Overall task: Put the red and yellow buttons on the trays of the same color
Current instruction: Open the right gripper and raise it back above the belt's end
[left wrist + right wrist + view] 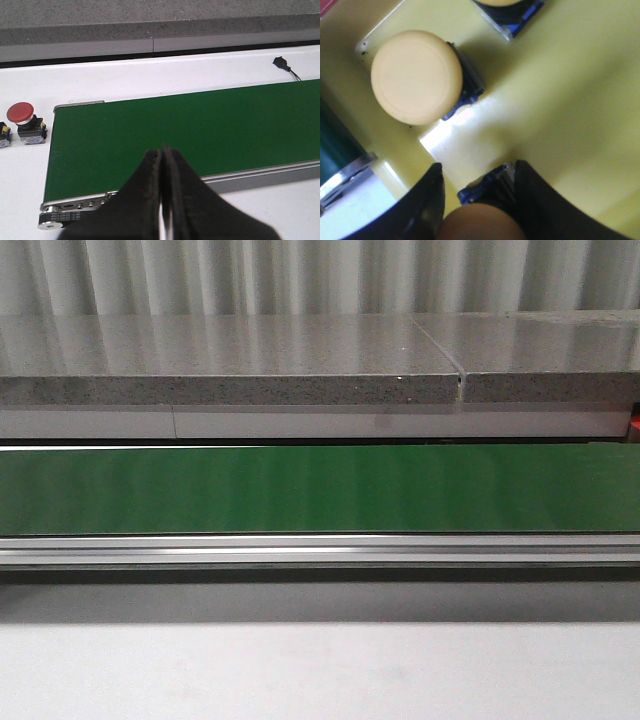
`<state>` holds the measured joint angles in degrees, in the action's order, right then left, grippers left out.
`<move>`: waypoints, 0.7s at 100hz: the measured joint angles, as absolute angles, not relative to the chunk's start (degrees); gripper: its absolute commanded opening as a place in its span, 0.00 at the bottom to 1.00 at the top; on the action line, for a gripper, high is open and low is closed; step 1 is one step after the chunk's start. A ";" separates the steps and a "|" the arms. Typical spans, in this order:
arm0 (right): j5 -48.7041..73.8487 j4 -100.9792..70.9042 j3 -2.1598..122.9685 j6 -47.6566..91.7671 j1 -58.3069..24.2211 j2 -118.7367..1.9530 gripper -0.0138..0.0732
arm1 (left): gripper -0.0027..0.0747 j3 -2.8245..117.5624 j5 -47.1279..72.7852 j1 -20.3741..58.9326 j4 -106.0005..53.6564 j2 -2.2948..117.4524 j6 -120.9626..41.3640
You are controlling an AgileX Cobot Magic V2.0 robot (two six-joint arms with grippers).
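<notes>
Judging by the right wrist view, the yellow half of the job is well under way: one yellow button [416, 76] already sits on the yellow tray [570, 100], a second [504, 3] shows only as an edge at the frame border, also on the tray, and a third [482, 220] is between the fingers of the right gripper [479, 200] just above or on the tray floor. Its jaws stand on either side of that button's body, apparently gripping it; whether it already rests on the tray I cannot tell. Once released, that piece would count as placed. The red half looks less advanced. In the left wrist view a red button [24, 122] stands on the white table [150, 75] just beside the end of the green belt [190, 130], with part of another switch block [4, 136] at the frame edge next to it; no red tray shows in any view, unless a sliver of red at the corner of the right wrist view is one. The left gripper [163, 200] hangs over the near edge of the belt with its jaws pressed together and nothing between them, well apart from the red button. The front view shows the bare belt, the grey ledge [230, 360] behind it and part of something red at the right frame edge, by the far side of the belt; nothing is on the visible stretch of belt.
</notes>
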<state>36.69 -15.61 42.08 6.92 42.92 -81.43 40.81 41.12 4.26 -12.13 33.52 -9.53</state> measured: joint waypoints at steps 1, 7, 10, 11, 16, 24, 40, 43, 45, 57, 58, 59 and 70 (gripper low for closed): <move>36.69 -15.61 42.08 6.92 42.92 -81.43 0.34 | 0.01 40.81 41.12 4.26 -12.13 33.52 -9.53; 36.69 -15.61 42.08 6.92 42.92 -81.43 0.34 | 0.01 40.81 41.12 4.26 -12.13 33.52 -9.53; 36.69 -15.61 42.08 6.92 42.92 -81.43 0.34 | 0.01 40.81 41.12 4.26 -12.13 33.52 -9.53; 36.69 -15.61 42.08 6.92 42.92 -81.43 0.34 | 0.01 40.81 41.12 4.26 -12.13 33.52 -9.53; 36.69 -15.61 42.08 6.92 42.92 -81.43 0.36 | 0.01 40.81 41.12 4.26 -12.13 33.52 -9.53; 36.69 -15.61 42.08 6.92 42.92 -81.43 0.43 | 0.01 40.81 41.12 4.26 -12.13 33.52 -9.53; 36.82 -15.61 42.08 6.82 42.92 -81.43 0.55 | 0.01 40.81 41.12 4.26 -12.13 33.52 -9.53; 36.90 -15.61 42.08 6.82 42.92 -81.43 0.55 | 0.01 40.81 41.12 4.26 -12.13 33.52 -9.53; 37.04 -15.61 42.08 6.82 42.92 -81.43 0.56 | 0.01 40.81 41.12 4.26 -12.13 33.52 -9.53; 37.51 -15.61 42.08 6.82 42.92 -81.43 0.56 | 0.01 40.81 41.12 4.26 -12.13 33.52 -9.53; 37.49 -15.61 42.08 6.82 42.92 -81.43 0.56 | 0.01 40.81 41.12 4.26 -12.13 33.52 -9.53; 37.49 -15.61 42.08 6.82 42.92 -81.43 0.56 | 0.01 40.81 41.12 4.26 -12.13 33.52 -9.53; 37.61 -15.61 42.08 6.82 42.92 -81.43 0.56 | 0.01 40.81 41.12 4.26 -12.13 33.52 -9.53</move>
